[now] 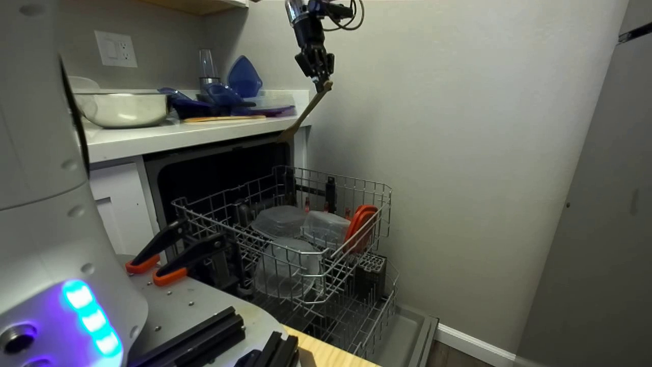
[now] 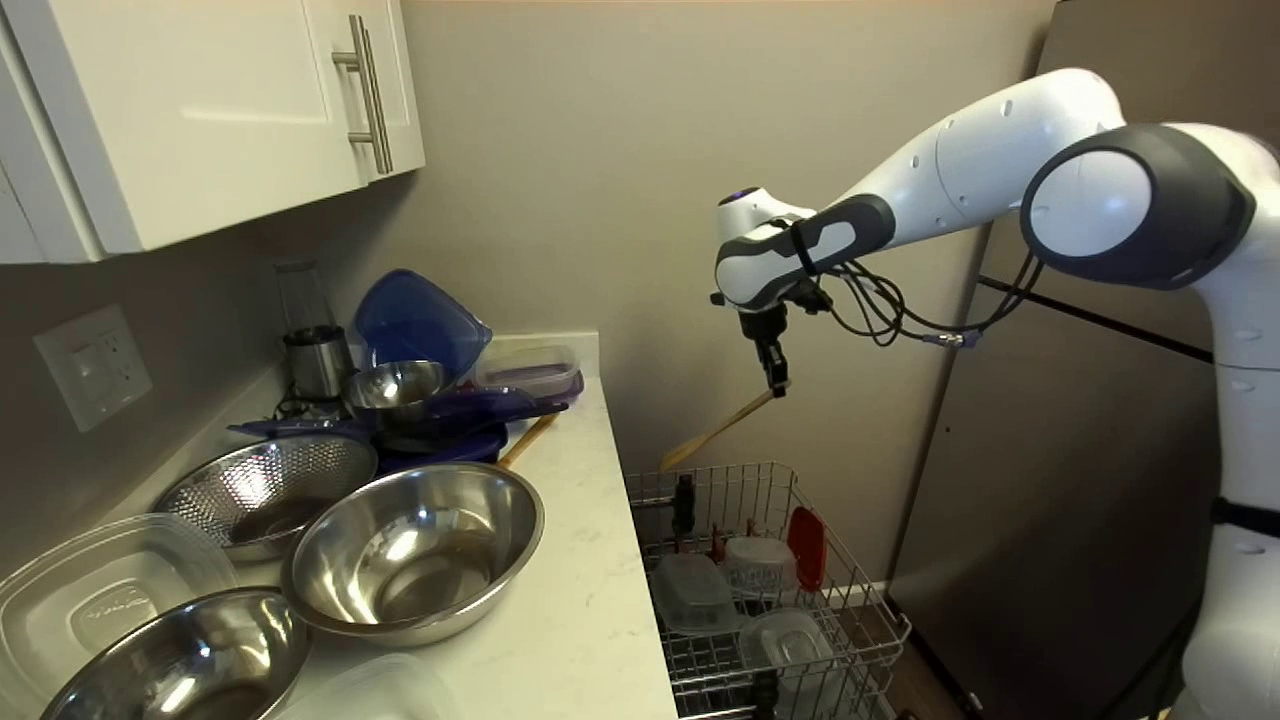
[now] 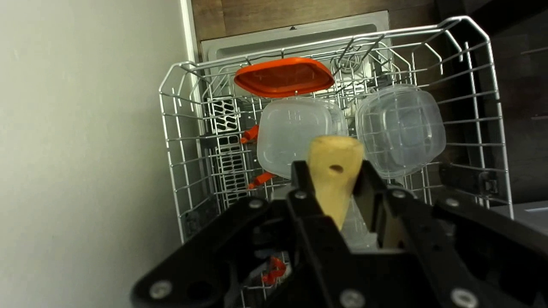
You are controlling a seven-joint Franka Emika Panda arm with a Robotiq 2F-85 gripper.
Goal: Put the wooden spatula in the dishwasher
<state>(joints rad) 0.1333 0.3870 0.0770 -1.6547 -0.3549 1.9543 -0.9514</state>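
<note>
The wooden spatula is held in the air by its handle end, tilted, with its flat head lower. It also shows in an exterior view. My gripper is shut on the handle end. In the wrist view, the handle end, with a small hole, sits between the fingertips; the head is hidden. The dishwasher is open with its upper rack pulled out. The gripper and spatula are above this rack, apart from it. The rack rim also shows in the wrist view.
Clear containers and an orange-red lid stand in the upper rack. The counter beside it carries steel bowls, blue items and another wooden utensil. A wall stands close to the rack.
</note>
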